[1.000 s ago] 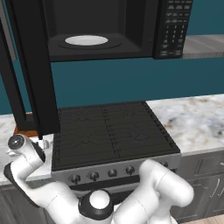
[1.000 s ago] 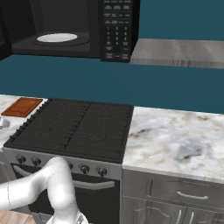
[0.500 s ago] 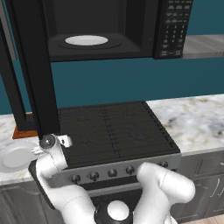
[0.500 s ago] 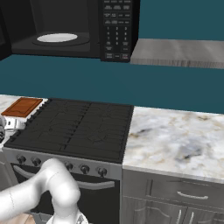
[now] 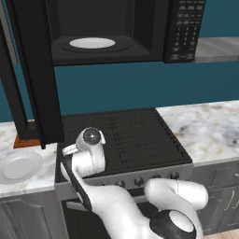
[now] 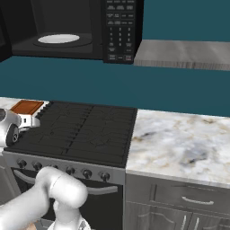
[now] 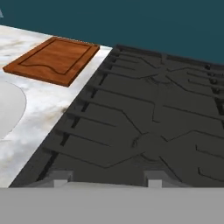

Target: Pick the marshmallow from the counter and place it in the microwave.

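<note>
In the left base view, a round white plate (image 5: 18, 167) lies on the white-and-grey marbled stone desk (image 5: 207, 128) at 9 o'clock. A reddish-brown wooden cutting board (image 5: 27, 140) sits just behind it. To their right is the black stove top with ridged grates (image 5: 128, 135).

Above hangs the large black boxy microwave (image 5: 182, 28). Its tall black door (image 5: 35, 70) is swung open, and the white round turntable disc (image 5: 92, 43) inside is bare.

The tiny white marshmallow cannot be made out, so I cannot tell where it lies, nor how it stands relative to the fingers (image 7: 61, 177).

The fingers are spread wide apart. The hand view shows only their two small tips, with stove grate between them. Whether they clamp anything cannot be told.

The hand view looks over the stove's left edge, with the board at 10 o'clock and the plate's rim at 9. The right base view adds the hand at the stove's left edge and a grey shelf (image 6: 184, 53) at 1 o'clock, right of the microwave.
</note>
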